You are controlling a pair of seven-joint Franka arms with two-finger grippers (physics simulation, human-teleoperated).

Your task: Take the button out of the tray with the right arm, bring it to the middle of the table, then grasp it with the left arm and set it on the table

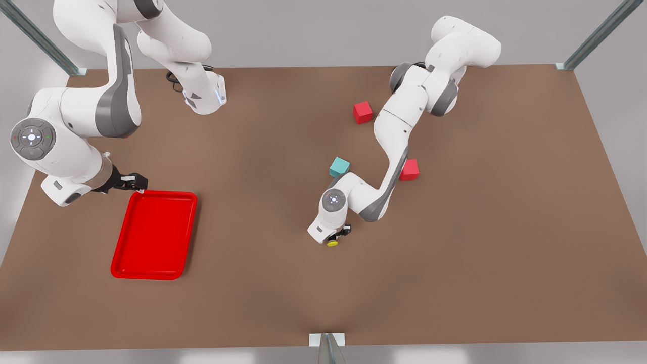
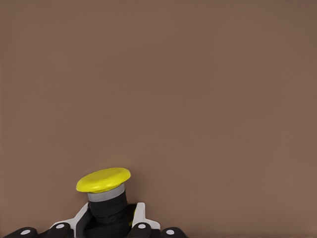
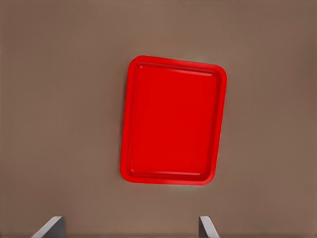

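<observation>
Yellow-capped button [image 2: 104,181] pinched in left pincer [image 1: 339,235] mid-table; red tray [image 3: 173,119] bare, right pincer [image 1: 137,184] spread above its rim.

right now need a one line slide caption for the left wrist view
Left hand shut on the button, yellow cap up, above the bare brown table.

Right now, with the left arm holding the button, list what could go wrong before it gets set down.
1. The left gripper grips the button only by its dark base; it could tilt in the fingers or land cap-down on the table.
2. The teal cube and a red cube sit close beside that arm; a sweep could knock them.
</observation>
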